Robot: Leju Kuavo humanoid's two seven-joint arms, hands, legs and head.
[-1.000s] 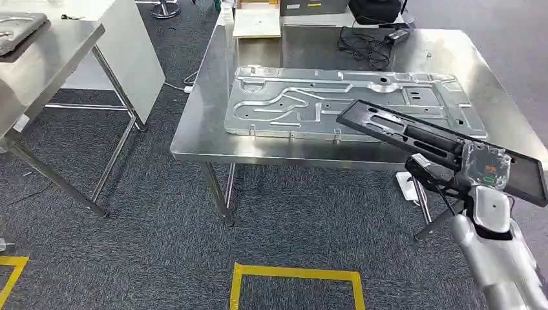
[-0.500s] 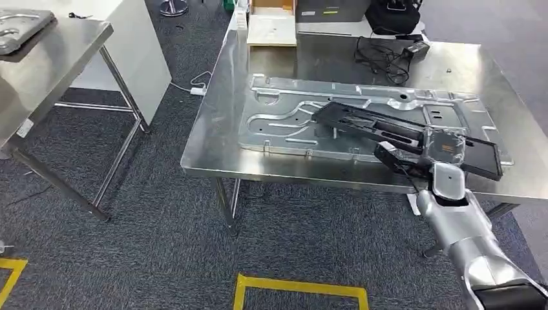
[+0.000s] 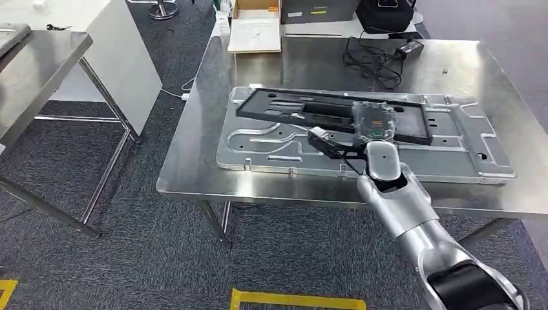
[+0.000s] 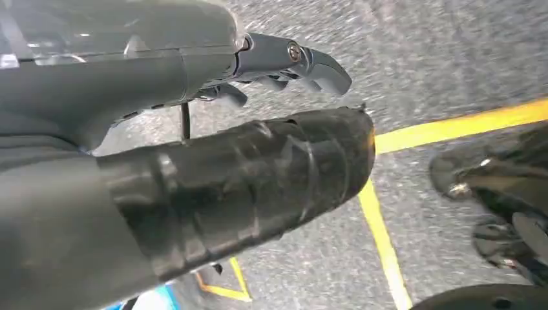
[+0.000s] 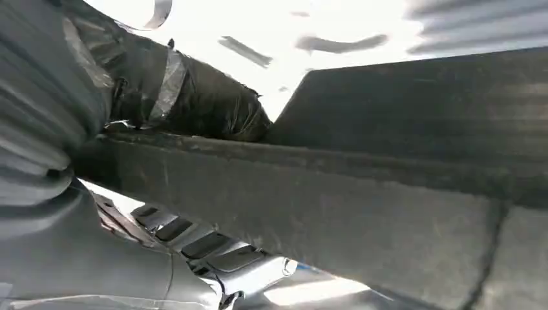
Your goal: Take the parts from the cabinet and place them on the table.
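My right hand (image 3: pixel 362 132) grips a long black plastic frame part (image 3: pixel 304 106) at its near edge and holds it flat just above the steel table (image 3: pixel 194 174). The frame hangs over a large stamped silver metal plate (image 3: pixel 446 152) that lies on the table. Close up in the right wrist view, the black frame (image 5: pixel 362 206) runs across the picture with my thumb (image 5: pixel 187 103) pressed on one side and my fingers (image 5: pixel 213 248) under the other. My left hand (image 4: pixel 258 129) hangs over grey carpet with its fingers apart and nothing in it.
At the table's far edge lie a tangle of black cables (image 3: pixel 371 55) and a flat cardboard box (image 3: pixel 255 32). A second steel table (image 3: pixel 39 71) and a white cabinet (image 3: pixel 123 51) stand to the left. Yellow floor tape (image 3: pixel 297 300) marks the carpet in front.
The camera has shifted as I came nearer to the table. My right hand has carried the black frame from beside the table's near right corner to above the silver plate.
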